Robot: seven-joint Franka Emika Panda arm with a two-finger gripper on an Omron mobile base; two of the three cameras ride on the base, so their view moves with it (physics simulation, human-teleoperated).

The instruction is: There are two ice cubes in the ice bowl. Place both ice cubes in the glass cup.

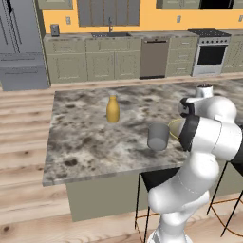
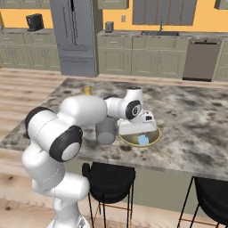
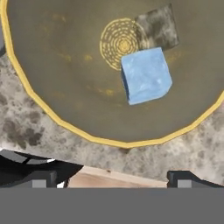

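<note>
The claw (image 3: 113,177) hovers over the bowl (image 3: 57,118), fingers spread apart and holding nothing. One blue cube (image 3: 145,75) lies inside near the bowl's centre; a second, darker shape touching it may be the other cube (image 3: 156,27). The cup (image 2: 106,130) stands just beside the bowl.

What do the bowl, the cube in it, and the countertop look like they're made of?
The ice bowl looks like glazed ceramic or tinted glass: smooth olive inside, bright yellow rim, ring pattern at its centre. The ice cube reads as ice, pale blue with soft-edged faces. The countertop looks like polished granite, mottled grey and brown.
</note>
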